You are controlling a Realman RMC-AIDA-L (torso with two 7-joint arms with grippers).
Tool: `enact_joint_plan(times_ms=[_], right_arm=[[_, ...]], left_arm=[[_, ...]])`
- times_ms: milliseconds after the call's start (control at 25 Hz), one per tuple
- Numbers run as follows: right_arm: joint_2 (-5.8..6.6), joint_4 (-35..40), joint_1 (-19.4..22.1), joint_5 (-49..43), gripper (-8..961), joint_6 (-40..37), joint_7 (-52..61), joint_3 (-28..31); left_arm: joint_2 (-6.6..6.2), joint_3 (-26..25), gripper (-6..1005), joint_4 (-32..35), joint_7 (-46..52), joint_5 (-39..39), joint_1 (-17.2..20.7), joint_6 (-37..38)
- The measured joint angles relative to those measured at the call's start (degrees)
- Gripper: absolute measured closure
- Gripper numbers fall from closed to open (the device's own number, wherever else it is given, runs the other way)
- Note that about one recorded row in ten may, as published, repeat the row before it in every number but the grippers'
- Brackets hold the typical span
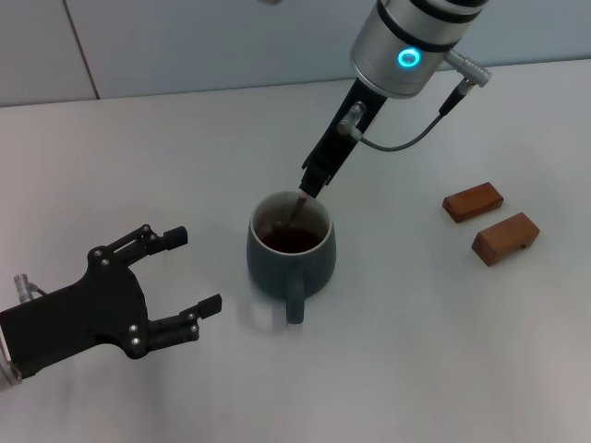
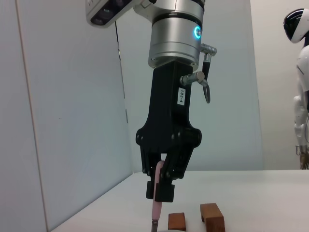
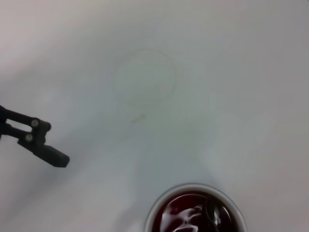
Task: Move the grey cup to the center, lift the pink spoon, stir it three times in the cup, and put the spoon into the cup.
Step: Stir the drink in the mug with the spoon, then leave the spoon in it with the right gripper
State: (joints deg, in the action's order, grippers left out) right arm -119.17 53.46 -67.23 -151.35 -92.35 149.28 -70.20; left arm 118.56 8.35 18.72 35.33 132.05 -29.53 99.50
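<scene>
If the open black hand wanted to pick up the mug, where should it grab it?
Probably by the round body. The grey cup stands upright with dark liquid inside, and its handle points toward the robot. The open left gripper sits beside it on the left, so coming in level from that side suits. The right gripper holds the pink spoon over the rim, so avoid the top.

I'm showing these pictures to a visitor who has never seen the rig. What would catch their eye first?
Probably the right gripper at mid-table, shut on the pink spoon and dipping it into the grey cup of dark reddish liquid. Next, the open left gripper resting to the cup's left, apart from it. Two brown wooden blocks lie on the table to the right.
</scene>
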Motion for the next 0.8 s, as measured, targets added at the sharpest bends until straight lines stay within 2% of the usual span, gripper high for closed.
enact_joint_plan(times_ms=[320, 600, 720, 800], right_arm=[[-0.10, 1.65, 1.45, -0.03, 672, -1.36, 0.04, -0.43], [-0.23, 6.38, 3.85, -0.01, 665, -2.13, 1.11, -0.91], [-0.37, 10.25, 5.87, 0.95, 662, -2.28, 1.43, -3.01], [-0.40, 14.20, 8.00, 2.78, 572, -1.66, 1.55, -5.89]], left_arm=[[0.00, 0.00, 136, 0.00, 0.00, -0.04, 0.06, -0.28], [0.00, 0.00, 136, 0.10, 0.01, -0.04, 0.09, -0.37], [0.00, 0.00, 136, 0.14, 0.01, -0.04, 0.09, -0.37], [0.00, 0.00, 136, 0.17, 0.01, -0.04, 0.09, -0.37]])
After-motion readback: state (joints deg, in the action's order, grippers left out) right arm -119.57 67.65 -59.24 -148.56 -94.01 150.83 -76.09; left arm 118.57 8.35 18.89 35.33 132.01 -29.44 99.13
